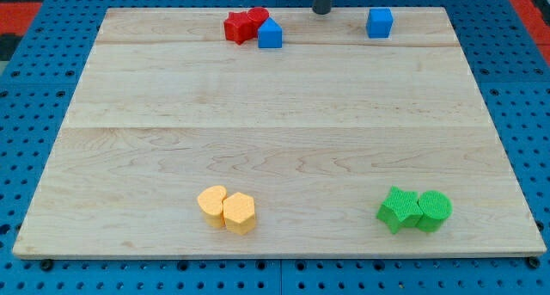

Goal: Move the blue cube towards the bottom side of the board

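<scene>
The blue cube [379, 23] sits near the board's top edge, right of centre. My tip [321, 11] is at the top edge, to the left of the blue cube and apart from it. A second blue block [270, 34], with a peaked top, lies to the tip's lower left, touching two red blocks [243, 25].
Two yellow blocks [227, 210] sit together near the bottom edge, left of centre. Two green blocks [414, 210] sit together near the bottom right. The wooden board [275, 132] lies on a blue perforated surface.
</scene>
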{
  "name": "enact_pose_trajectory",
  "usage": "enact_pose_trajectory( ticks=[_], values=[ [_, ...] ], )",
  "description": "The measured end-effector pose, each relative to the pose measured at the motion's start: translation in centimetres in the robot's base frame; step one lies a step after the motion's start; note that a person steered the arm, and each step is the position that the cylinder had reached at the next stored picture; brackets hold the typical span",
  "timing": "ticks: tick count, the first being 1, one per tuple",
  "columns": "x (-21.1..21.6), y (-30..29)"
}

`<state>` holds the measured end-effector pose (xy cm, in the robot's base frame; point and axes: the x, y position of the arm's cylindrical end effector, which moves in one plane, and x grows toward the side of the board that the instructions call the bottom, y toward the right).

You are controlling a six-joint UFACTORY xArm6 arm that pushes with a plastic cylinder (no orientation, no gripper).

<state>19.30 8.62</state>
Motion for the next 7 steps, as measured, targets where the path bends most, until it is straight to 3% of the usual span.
enact_pose_trajectory(
  ticks=[2,5,7],
  values=[
    [0.0,6.0],
    [4.9,6.7],
    [4.9,8.4]
  ],
)
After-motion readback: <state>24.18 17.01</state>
